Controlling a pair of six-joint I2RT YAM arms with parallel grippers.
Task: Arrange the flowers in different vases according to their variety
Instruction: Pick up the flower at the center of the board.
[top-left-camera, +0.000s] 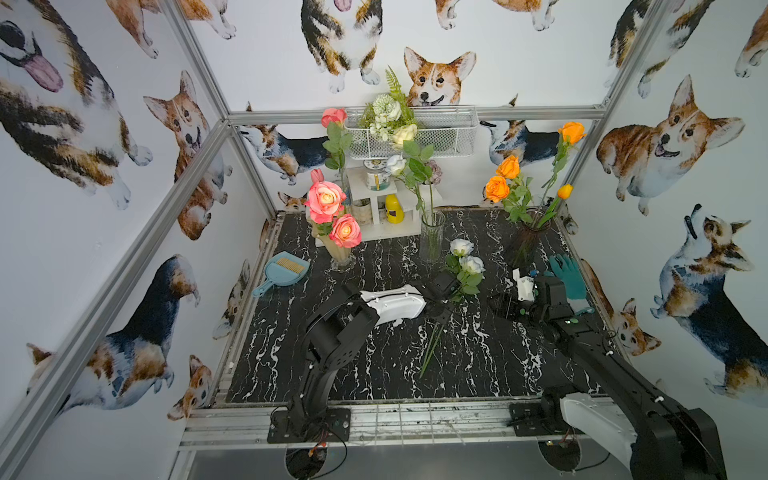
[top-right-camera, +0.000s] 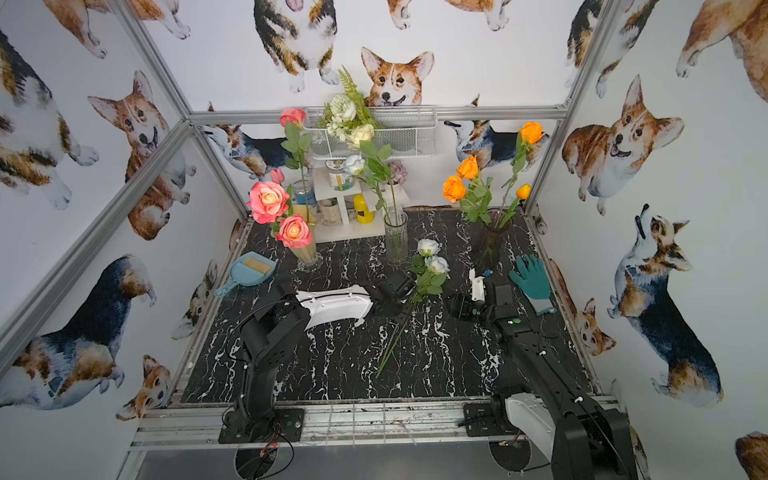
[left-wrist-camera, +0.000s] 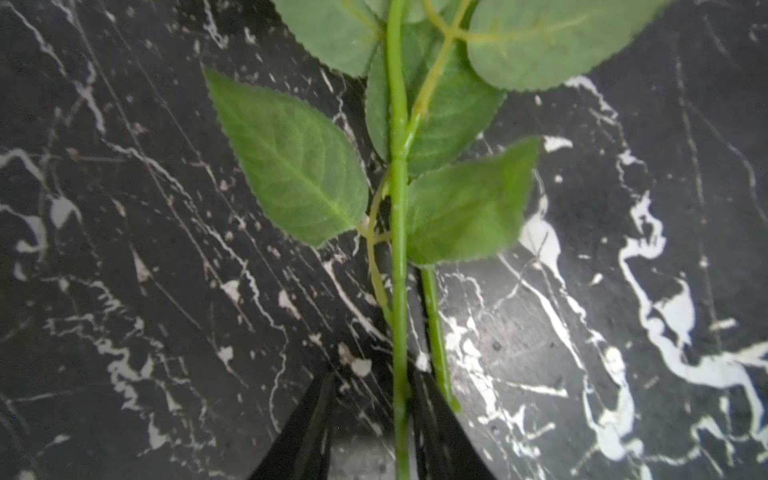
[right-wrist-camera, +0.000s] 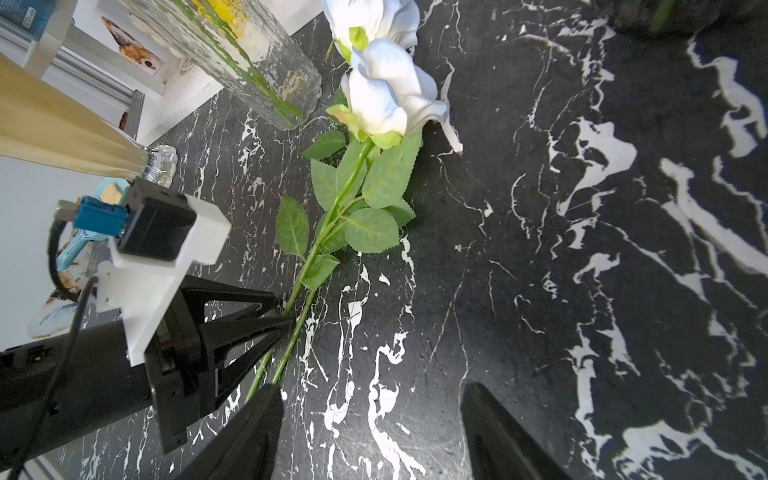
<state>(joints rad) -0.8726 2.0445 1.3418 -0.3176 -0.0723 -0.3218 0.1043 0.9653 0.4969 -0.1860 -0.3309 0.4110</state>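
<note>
Right, I've got two white roses (top-left-camera: 461, 247) lying on the tabletop (top-left-camera: 374, 374) around the centre of both top views. Their heads point toward the clear vase (top-left-camera: 432, 237), and their stems (top-left-camera: 430, 353) run down toward the lower middle of the frame. The two lie side by side, close together.

My left end effector (left-wrist-camera: 372, 378) is down at those stems, just below the leaves (left-wrist-camera: 291, 162). In the left wrist view, one stem runs between the two fingers (left-wrist-camera: 307, 432). It sits against one finger with a clear gap to the other, so the jaws are narrow but not clamped on it. The second stem lies just beside the outer edge of one finger.

My right end effector (right-wrist-camera: 370, 388) hangs to the right of the roses in the top views, near the glove (top-left-camera: 567, 276). Its jaws are spread wide, with only bare tabletop between them.

The clear vase stands just above the rose heads in the frame, with pale flowers (top-left-camera: 395, 164) standing in it. To its left, the yellow vase (top-left-camera: 340, 253) carries pink roses (top-left-camera: 326, 199). To its right, the purple vase (top-left-camera: 525, 245) carries orange blooms (top-left-camera: 497, 188). A dustpan (top-left-camera: 282, 272) lies at the left edge of the tabletop.
</note>
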